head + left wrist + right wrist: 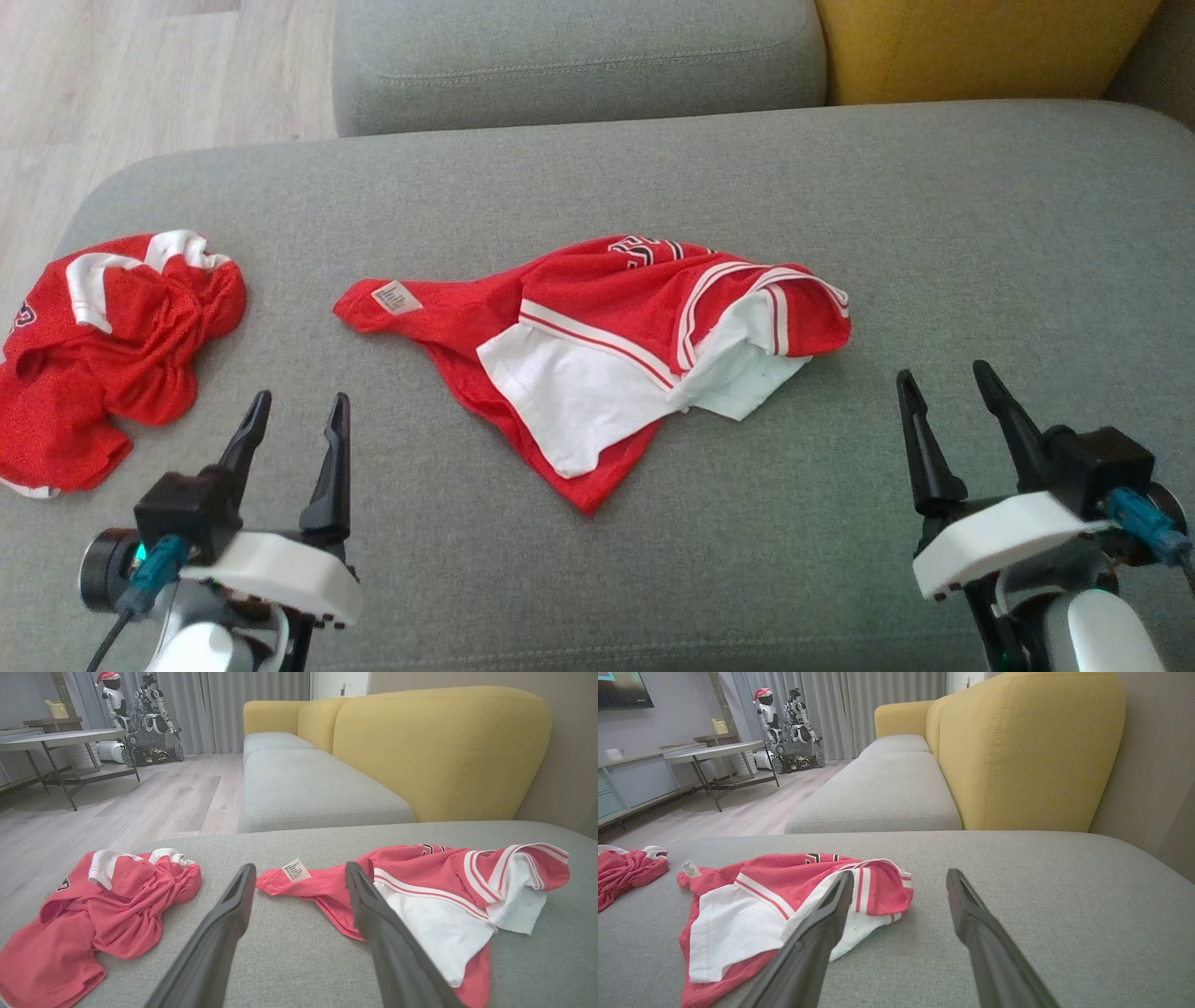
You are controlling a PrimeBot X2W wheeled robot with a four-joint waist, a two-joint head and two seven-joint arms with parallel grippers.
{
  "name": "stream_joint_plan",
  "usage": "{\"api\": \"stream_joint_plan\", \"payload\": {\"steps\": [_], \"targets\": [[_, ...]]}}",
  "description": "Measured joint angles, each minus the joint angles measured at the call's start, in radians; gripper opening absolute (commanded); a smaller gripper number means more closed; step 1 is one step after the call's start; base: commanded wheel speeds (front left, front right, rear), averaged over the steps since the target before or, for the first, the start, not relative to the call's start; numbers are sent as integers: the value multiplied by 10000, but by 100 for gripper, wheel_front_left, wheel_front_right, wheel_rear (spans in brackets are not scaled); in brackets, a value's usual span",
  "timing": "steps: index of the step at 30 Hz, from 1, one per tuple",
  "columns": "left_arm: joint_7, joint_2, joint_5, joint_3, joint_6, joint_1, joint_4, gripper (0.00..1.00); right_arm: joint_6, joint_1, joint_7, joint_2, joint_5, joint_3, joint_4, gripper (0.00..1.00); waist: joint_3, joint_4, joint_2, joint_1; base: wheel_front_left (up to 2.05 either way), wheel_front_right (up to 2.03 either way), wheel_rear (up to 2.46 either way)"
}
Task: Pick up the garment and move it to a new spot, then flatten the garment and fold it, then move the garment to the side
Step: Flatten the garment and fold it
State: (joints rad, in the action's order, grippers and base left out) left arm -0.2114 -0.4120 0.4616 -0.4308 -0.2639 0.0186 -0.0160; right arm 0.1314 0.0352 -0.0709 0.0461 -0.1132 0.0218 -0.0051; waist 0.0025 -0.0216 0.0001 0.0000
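Note:
A crumpled red and white garment (597, 345) lies in the middle of the grey cushion (980, 233), with a white label at its left end. It shows too in the left wrist view as the garment (420, 882) and in the right wrist view as the garment (775, 891). My left gripper (299, 415) hovers open near the front left, short of the garment. Open as well, my right gripper (948, 378) sits near the front right, just right of the garment's striped edge. Nothing is between either pair of fingers.
A second red and white garment (103, 345) lies bunched at the cushion's left end, close to my left gripper. Beyond the cushion stand a grey sofa seat (579, 56) and a yellow backrest (980, 47). Wooden floor (140, 84) lies to the far left.

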Motion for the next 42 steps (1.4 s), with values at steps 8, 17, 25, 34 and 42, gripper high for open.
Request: {"api": "stream_joint_plan", "payload": {"steps": [8,17,25,34,42], "targets": [[2,-12,0,-46,-2,0,-6,100,0,-4,2,0,0,-23,-2,100,32,23,0,0,0,0,0],[0,-12,0,-77,-77,1,-50,100,0,-4,2,0,0,-35,-2,100,56,41,0,0,0,0,0],[73,-12,-12,-155,-86,35,-2,100,0,-11,2,0,0,-35,-15,100,166,45,0,0,0,0,0],[182,336,6,-792,872,1449,-980,100,0,-142,12,0,0,-54,-167,100,653,-34,0,0,0,0,0],[1480,1260,579,-1620,2224,3473,-3438,100,0,-634,199,0,-69,113,-188,100,1430,-350,0,0,0,0,0]]}}
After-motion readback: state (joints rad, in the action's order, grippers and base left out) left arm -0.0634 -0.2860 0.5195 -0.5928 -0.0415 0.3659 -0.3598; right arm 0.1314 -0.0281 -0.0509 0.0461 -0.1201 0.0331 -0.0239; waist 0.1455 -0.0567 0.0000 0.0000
